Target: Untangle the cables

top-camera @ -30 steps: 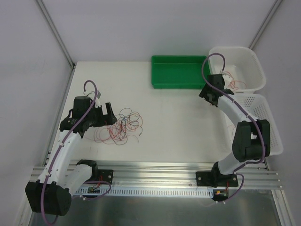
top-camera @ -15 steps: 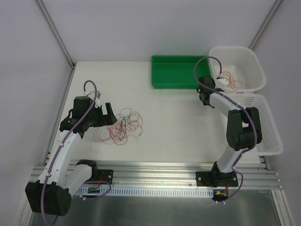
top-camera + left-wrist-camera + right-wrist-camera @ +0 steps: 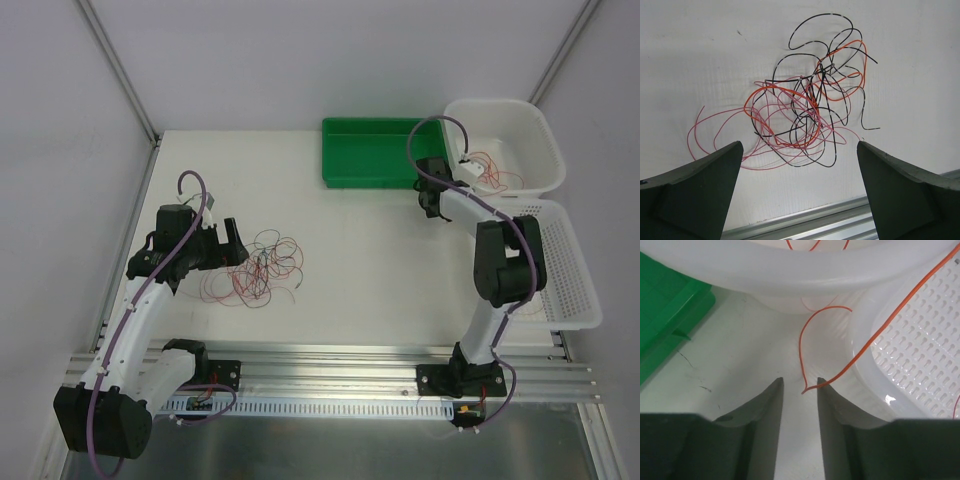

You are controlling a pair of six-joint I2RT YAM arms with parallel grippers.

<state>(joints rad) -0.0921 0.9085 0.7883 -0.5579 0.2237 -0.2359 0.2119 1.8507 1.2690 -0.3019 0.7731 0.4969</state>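
Note:
The cables (image 3: pixel 262 268) lie in a loose tangle of red, orange, pink and black wires on the white table; they also show in the left wrist view (image 3: pixel 805 107). My left gripper (image 3: pixel 232 243) sits just left of the tangle, jaws wide open and empty (image 3: pixel 799 145). More red cables (image 3: pixel 495 172) lie in the far white basket. My right gripper (image 3: pixel 436 200) is low between the green bin and the baskets. Its jaws (image 3: pixel 799 380) stand a little apart, and a sharp bend in an orange cable (image 3: pixel 801 345) lies between the tips, not pinched.
A green bin (image 3: pixel 375 152) stands at the back, and shows on the left in the right wrist view (image 3: pixel 665 305). A white basket (image 3: pixel 500 105) stands at the back right, with a second slotted one (image 3: pixel 560 260) in front of it. An aluminium rail (image 3: pixel 330 360) runs along the near edge.
My right gripper has moved left, away from the far white basket toward the green bin, and the arm has folded upright. The left arm and the tangle have not moved.

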